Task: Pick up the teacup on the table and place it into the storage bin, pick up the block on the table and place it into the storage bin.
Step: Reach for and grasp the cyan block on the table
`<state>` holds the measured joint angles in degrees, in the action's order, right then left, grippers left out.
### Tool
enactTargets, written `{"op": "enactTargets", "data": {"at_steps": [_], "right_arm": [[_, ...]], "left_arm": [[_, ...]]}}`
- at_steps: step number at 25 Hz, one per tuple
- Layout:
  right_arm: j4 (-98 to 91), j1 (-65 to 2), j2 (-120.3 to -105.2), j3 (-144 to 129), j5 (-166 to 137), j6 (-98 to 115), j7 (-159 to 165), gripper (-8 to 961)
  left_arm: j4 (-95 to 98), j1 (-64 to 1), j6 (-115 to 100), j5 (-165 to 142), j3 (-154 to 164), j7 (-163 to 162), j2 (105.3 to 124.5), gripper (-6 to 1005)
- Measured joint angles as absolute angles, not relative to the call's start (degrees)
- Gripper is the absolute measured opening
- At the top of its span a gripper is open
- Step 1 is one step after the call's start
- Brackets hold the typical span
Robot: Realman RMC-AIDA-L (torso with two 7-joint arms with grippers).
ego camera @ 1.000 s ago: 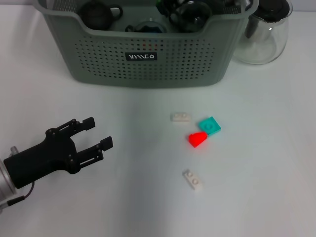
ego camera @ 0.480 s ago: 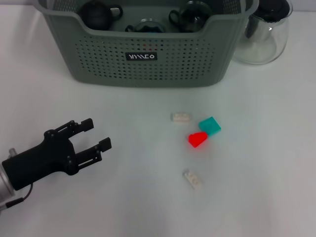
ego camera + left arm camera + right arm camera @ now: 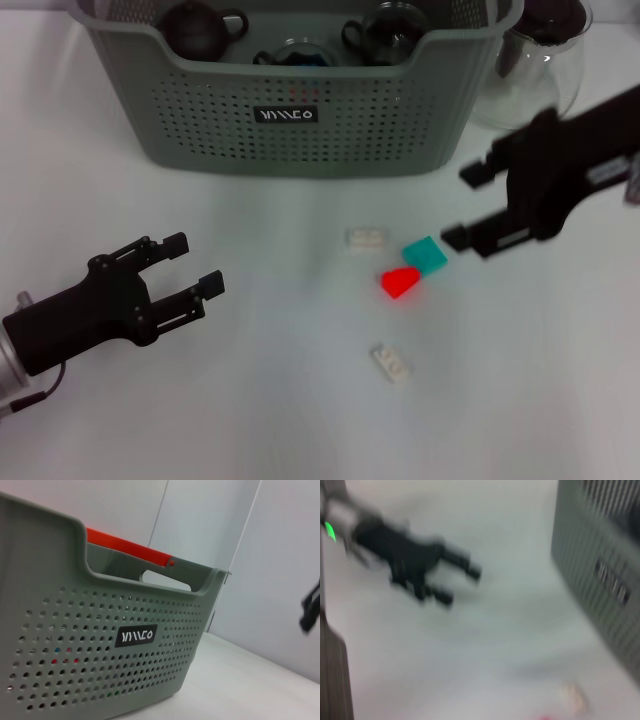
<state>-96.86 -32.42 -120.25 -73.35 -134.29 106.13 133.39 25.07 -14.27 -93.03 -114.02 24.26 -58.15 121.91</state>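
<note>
White table [image 3: 250, 420] fills the head view. Grey-green perforated storage bin [image 3: 300, 110] sits at 12 o'clock, black label with white lettering [image 3: 286, 115] on its front wall; same bin wall and label show in the left wrist view [image 3: 100, 645]. Inside the bin: dark teapot [image 3: 195, 25] toward the 11 o'clock side, two dark glass teacups [image 3: 390, 25] and [image 3: 292, 52] near the front rim. No teacup on the table itself.

Clear glass pitcher [image 3: 535, 85] stands just beside the bin at 1 o'clock, partly behind the right arm.

Right gripper [image 3: 465, 205] comes in from 3 o'clock, black fingers spread apart, nothing between them, tips high above the table. Left gripper [image 3: 195, 263] at 8 o'clock, well apart from the blocks, fingers spread, nothing held; also seen blurred in the right wrist view [image 3: 457, 582].

Blocks grouped near centre: teal square block [image 3: 425, 254] touching the red block [image 3: 400, 282] at its 7 o'clock side. Small white brick [image 3: 366, 238] near them at 9 o'clock of the teal one. Second white brick [image 3: 390, 363] lies apart at 6 o'clock, tilted diagonally.
</note>
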Motion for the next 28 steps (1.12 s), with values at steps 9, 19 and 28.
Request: {"op": "enactTargets", "data": {"at_steps": [9,19,28], "right_arm": [[-81.99,-38.58,-120.30,-86.65,-145.12,96.91,146.70,725],[-62.80,-46.63,-120.32,-87.64,-147.24,87.55,158.92,673],[-61.15,-45.06,-120.57,-93.08,-147.32,76.31,162.65,641]], "left_arm": [[24.96,-13.95,-92.86,-113.83,24.26,-58.15,121.90,761],[24.96,-13.87,-92.52,-113.89,24.26,-57.90,121.94,762],[24.96,-13.69,-91.74,-114.07,24.26,-57.83,122.16,762]]}}
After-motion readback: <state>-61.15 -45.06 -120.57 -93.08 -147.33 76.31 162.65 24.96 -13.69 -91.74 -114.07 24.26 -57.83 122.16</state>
